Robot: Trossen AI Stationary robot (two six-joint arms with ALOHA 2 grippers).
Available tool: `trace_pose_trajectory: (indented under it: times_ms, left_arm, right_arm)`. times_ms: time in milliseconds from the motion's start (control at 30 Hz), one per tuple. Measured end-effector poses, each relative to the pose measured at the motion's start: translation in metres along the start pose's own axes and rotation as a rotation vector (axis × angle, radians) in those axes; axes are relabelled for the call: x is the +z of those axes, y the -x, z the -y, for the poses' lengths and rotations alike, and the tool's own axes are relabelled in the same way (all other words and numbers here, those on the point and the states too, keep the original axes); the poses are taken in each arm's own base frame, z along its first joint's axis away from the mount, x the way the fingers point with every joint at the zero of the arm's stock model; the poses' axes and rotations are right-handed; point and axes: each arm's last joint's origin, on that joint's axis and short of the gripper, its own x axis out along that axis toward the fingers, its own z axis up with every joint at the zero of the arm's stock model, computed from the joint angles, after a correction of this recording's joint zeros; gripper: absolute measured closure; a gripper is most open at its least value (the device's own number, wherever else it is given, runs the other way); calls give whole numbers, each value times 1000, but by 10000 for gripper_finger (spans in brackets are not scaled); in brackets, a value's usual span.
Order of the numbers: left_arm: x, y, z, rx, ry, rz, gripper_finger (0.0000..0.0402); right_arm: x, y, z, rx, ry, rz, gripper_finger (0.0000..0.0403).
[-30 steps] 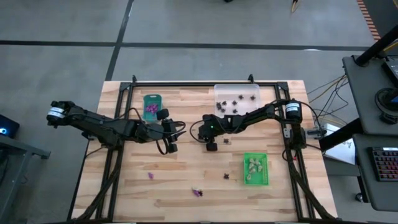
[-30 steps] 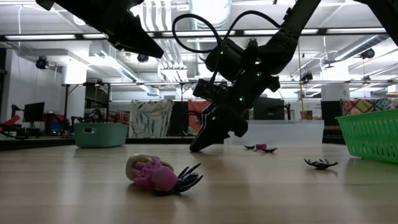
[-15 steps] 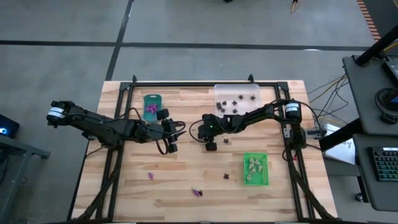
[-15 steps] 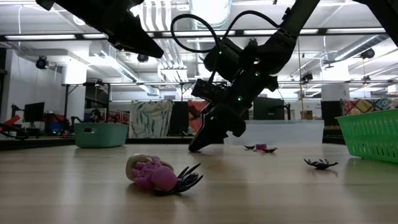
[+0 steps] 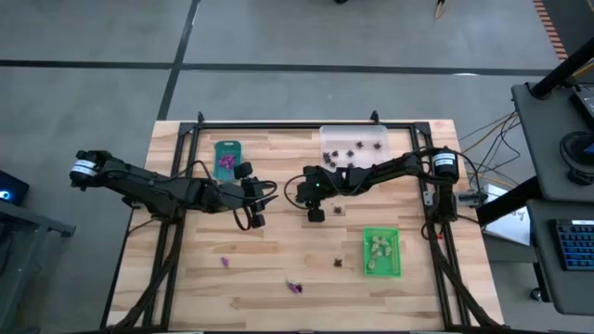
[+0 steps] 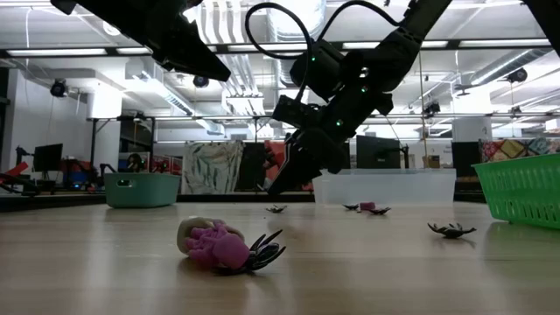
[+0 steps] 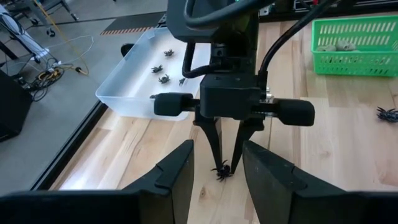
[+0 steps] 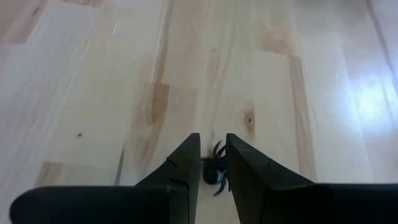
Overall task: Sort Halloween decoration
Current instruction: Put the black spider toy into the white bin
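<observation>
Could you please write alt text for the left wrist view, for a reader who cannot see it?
The right gripper hovers just above a black spider on the wooden table. Behind stand a clear tray of spiders and a green basket.

A spider trinket [image 8: 215, 169] lies on the surface [image 5: 278, 269] below the right gripper [image 5: 316, 213] jaws, beside the left gripper [image 5: 252, 199].
</observation>
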Motion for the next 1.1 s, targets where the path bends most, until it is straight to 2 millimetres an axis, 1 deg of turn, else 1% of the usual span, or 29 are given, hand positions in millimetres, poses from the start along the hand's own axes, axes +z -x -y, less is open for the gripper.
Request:
trace_pose_trajectory:
  times_ms: [200,300,400,467,567,700,767,867,967,1100]
  left_arm:
    - [0,0,0,0,0,0,281]
    - [-1,0,0,0,0,0,281]
    - [-5,-3,1,0,8,-14,281]
    - [-9,-7,3,0,21,-17,281]
    - [-19,-16,9,-5,40,-31,281]
    - [-30,-31,17,-7,38,-56,281]
    - [-34,-38,21,-6,29,-62,281]
    - [-35,-44,24,-8,17,-44,284]
    - [-33,-45,25,-9,19,-25,286]
    - [-28,-39,22,-9,31,0,286]
  right_arm:
    - [1,2,0,5,-1,-4,349]
    - [-1,4,-1,16,9,-37,363]
    - [0,10,0,20,38,-50,381]
    - [0,13,1,22,56,-59,390]
    - [1,20,1,32,74,-76,393]
    - [7,30,2,100,94,-44,393]
    - [6,31,1,140,111,-37,387]
    - [6,31,0,170,128,-27,364]
    - [5,26,1,167,145,-14,331]
    - [3,20,4,160,151,-13,282]
